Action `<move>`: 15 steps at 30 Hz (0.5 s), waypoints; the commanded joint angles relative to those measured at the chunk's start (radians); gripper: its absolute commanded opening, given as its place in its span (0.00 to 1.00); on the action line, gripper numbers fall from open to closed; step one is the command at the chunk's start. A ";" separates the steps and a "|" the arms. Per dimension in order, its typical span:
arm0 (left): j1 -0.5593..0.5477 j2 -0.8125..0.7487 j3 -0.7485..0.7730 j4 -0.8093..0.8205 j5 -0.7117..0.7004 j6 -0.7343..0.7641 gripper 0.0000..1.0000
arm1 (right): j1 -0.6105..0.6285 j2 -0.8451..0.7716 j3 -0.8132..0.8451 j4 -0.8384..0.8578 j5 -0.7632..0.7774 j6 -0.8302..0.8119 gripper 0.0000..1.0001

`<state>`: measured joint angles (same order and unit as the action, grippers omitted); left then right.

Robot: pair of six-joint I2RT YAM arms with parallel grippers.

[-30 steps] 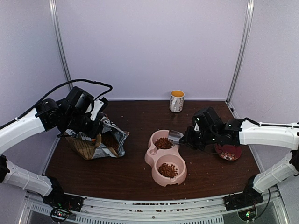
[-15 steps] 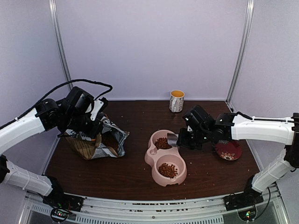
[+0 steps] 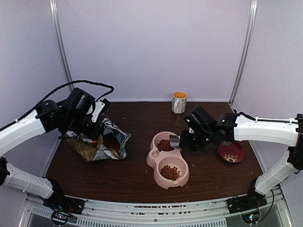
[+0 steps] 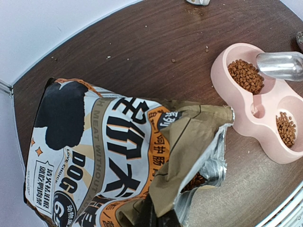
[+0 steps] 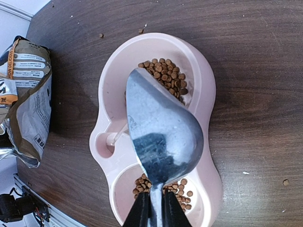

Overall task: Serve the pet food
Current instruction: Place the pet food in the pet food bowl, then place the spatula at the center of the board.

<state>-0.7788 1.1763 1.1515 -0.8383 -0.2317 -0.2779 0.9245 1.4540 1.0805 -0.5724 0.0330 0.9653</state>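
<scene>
The pet food, small brown kibble (image 3: 165,145), lies in both cups of the pink double bowl (image 3: 154,158). In the right wrist view the far heap of kibble (image 5: 168,75) and the near heap of kibble (image 5: 182,187) show on either side of a metal scoop (image 5: 161,137). My right gripper (image 5: 155,210) is shut on the scoop's handle and holds it over the bowl (image 5: 208,94). The scoop's rounded back faces the camera and its inside is hidden. My left gripper (image 4: 158,220) is shut on the torn rim of the dog food bag (image 4: 109,156), with kibble visible inside the opening.
A mug (image 3: 179,102) stands at the back of the table. A dark red plate (image 3: 231,153) lies under the right arm, right of the bowl. Loose kibble crumbs dot the wood. The bag (image 3: 94,144) lies at the left, and metal frame posts rise at both back corners.
My right arm has turned a little, keeping the scoop at the far cup's right edge. The left arm and the bag have not moved.
</scene>
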 commanded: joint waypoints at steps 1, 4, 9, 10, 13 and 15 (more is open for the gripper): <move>0.004 -0.037 0.022 0.109 -0.044 0.014 0.00 | -0.006 -0.034 0.040 0.025 0.013 -0.021 0.00; 0.004 -0.038 0.022 0.110 -0.043 0.014 0.00 | -0.029 -0.061 0.034 0.044 -0.012 -0.028 0.00; 0.004 -0.039 0.022 0.109 -0.043 0.014 0.00 | -0.097 -0.119 0.002 0.073 -0.039 -0.039 0.00; 0.004 -0.038 0.022 0.109 -0.043 0.014 0.00 | -0.112 -0.131 -0.006 0.080 -0.043 -0.039 0.00; 0.004 -0.040 0.022 0.110 -0.041 0.014 0.00 | -0.168 -0.165 -0.057 0.141 -0.060 -0.029 0.00; 0.004 -0.042 0.022 0.109 -0.041 0.014 0.00 | -0.213 -0.180 -0.102 0.190 -0.074 -0.009 0.00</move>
<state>-0.7788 1.1759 1.1515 -0.8383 -0.2317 -0.2779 0.7792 1.3159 1.0550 -0.4870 -0.0124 0.9424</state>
